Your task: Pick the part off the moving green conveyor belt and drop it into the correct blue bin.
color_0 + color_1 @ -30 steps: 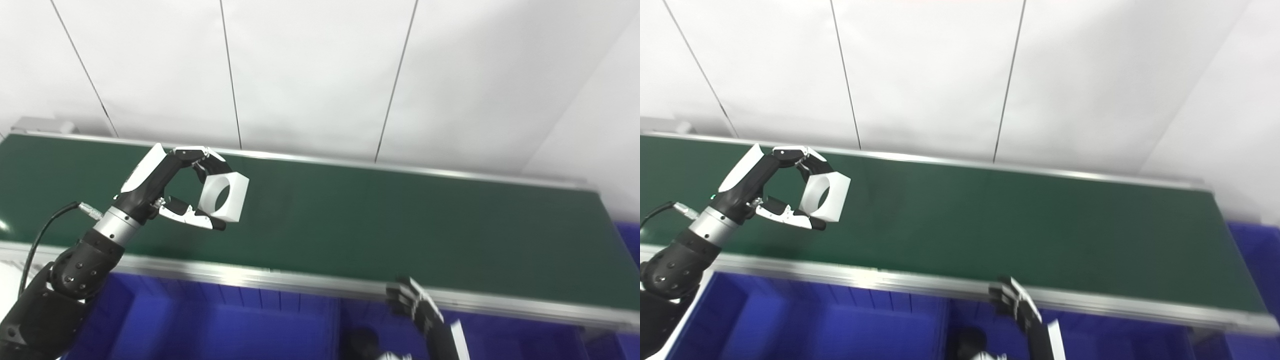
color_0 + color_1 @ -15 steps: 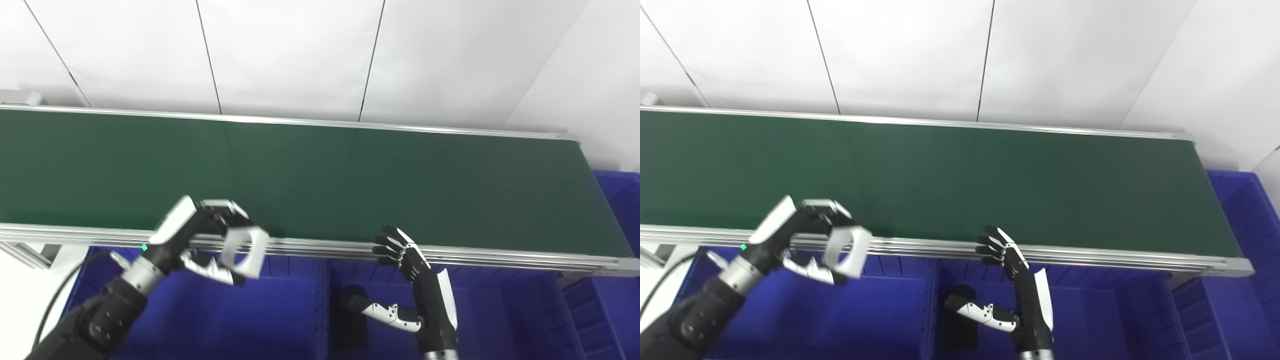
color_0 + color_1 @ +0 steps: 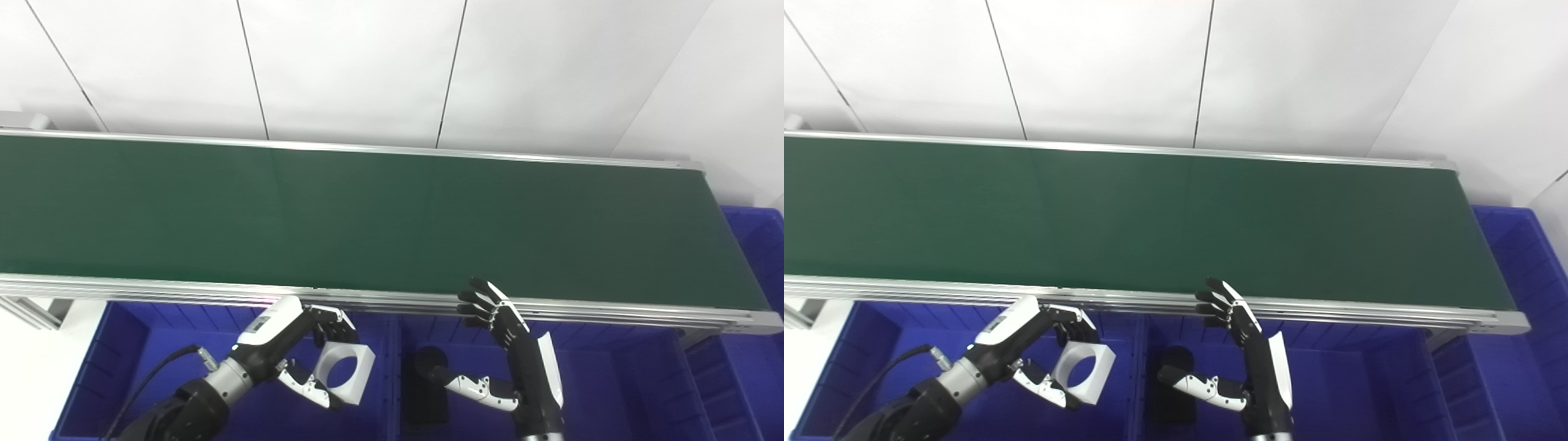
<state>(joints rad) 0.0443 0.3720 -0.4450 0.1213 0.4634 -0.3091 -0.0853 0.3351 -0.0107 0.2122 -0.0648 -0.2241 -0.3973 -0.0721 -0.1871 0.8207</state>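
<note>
My left hand (image 3: 288,349) is shut on a white square part with a round hole (image 3: 343,372), pinched between fingers and thumb. It holds the part over the left blue bin (image 3: 122,343), below the front rail of the green conveyor belt (image 3: 367,220). The part also shows in the right eye view (image 3: 1084,367). My right hand (image 3: 514,355) is open and empty, fingers spread, over the middle blue bin (image 3: 612,380). The belt carries no part in view.
A black round part (image 3: 429,361) lies in the middle bin under my right hand. Another blue bin (image 3: 759,245) stands past the belt's right end. The belt's aluminium front rail (image 3: 184,288) runs above the bins. A white panelled wall is behind.
My left hand has carried the white part down from above the belt, past the front rail, to over the left bin. The camera tilted down early on. My right hand has barely moved.
</note>
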